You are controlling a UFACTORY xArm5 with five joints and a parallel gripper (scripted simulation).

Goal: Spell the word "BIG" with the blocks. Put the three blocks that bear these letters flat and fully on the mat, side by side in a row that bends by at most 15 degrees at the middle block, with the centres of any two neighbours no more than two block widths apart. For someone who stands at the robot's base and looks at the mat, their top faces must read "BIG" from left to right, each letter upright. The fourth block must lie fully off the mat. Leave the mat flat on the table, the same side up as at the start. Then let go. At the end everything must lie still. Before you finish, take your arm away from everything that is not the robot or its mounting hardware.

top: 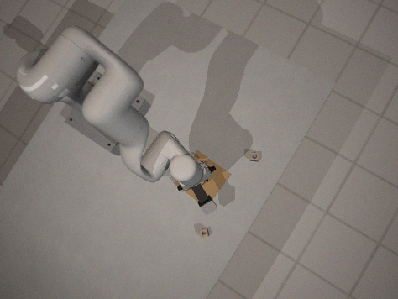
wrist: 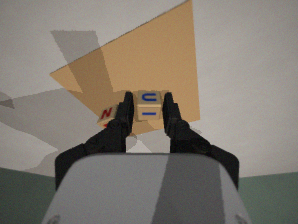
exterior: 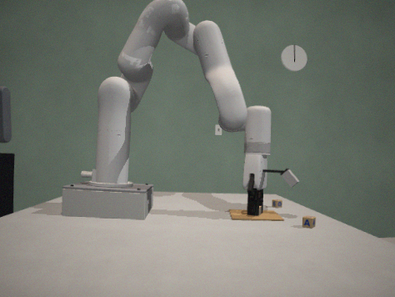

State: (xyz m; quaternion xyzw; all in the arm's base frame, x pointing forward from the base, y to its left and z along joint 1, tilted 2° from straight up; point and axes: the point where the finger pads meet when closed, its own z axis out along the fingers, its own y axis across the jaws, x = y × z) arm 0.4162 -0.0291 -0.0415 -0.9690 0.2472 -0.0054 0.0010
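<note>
"where are we?"
"i block on the mat, red block beside it; our gripper stands released around the i."
"left?"
"g block, still off with the spare."

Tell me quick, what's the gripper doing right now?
Gripper: partly open, holding nothing; its fingers stand either side of a blue-lettered block, with slim gaps.

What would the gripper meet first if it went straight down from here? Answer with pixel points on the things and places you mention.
The orange-tan mat (top: 219, 175) (exterior: 272, 216) (wrist: 150, 55), under the fingertips of the gripper (top: 196, 178) (exterior: 255, 213) (wrist: 148, 101), I think; the gap looks tiny, and I can't tell whether they already touch.
</note>
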